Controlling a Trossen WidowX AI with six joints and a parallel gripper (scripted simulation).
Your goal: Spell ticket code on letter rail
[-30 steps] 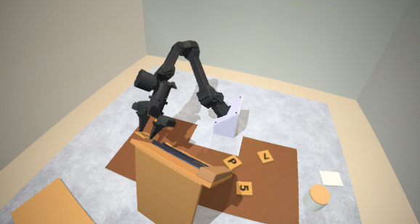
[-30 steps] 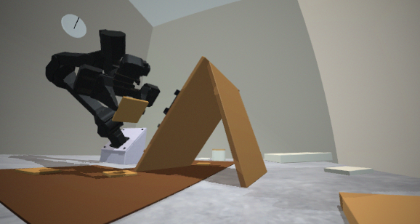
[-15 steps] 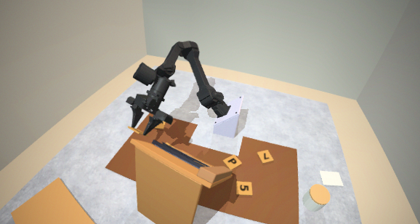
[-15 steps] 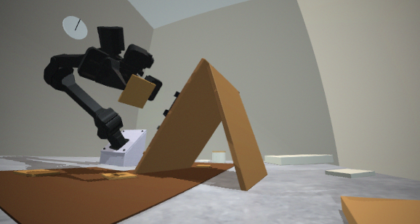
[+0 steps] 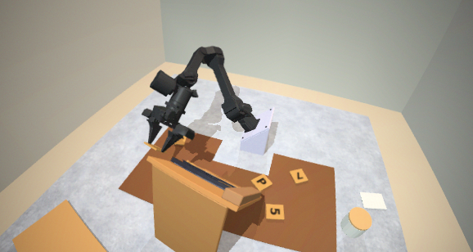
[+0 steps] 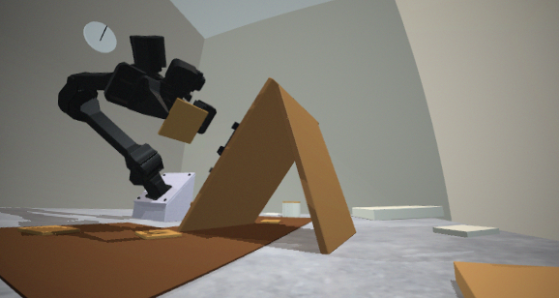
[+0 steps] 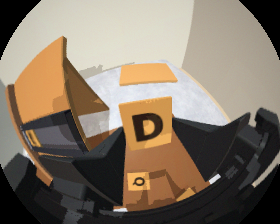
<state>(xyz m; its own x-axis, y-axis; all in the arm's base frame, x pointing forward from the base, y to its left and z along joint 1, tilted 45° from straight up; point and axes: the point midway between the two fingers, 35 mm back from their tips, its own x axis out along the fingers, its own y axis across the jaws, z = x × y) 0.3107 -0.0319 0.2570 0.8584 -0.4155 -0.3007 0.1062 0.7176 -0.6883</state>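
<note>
My gripper (image 5: pixel 157 146) (image 6: pixel 190 122) (image 7: pixel 148 125) is shut on an orange tile marked D (image 7: pixel 148 125) (image 6: pixel 181 123), held in the air. It hangs just off the upper left end of the dark letter rail (image 5: pixel 204 175) (image 7: pixel 51 139). The rail runs along the sloped face of the orange board (image 5: pixel 184 214) (image 6: pixel 251 166) (image 7: pixel 44 90). A block (image 5: pixel 241 195) closes the rail's right end. I see a tile in the rail. Tiles P (image 5: pixel 261 182), 7 (image 5: pixel 299 176) and 5 (image 5: pixel 274 211) lie on the brown mat (image 5: pixel 315 227). A white card (image 5: pixel 373 200) lies at the right; I cannot read its print.
The arm's pale wedge base (image 5: pixel 258 138) (image 6: pixel 169 200) stands behind the mat. A jar with a cork lid (image 5: pixel 357 222) stands at the front right near the card. A flat orange panel (image 5: pixel 57 231) lies at the front left. A small orange piece (image 7: pixel 139 180) shows under the held tile.
</note>
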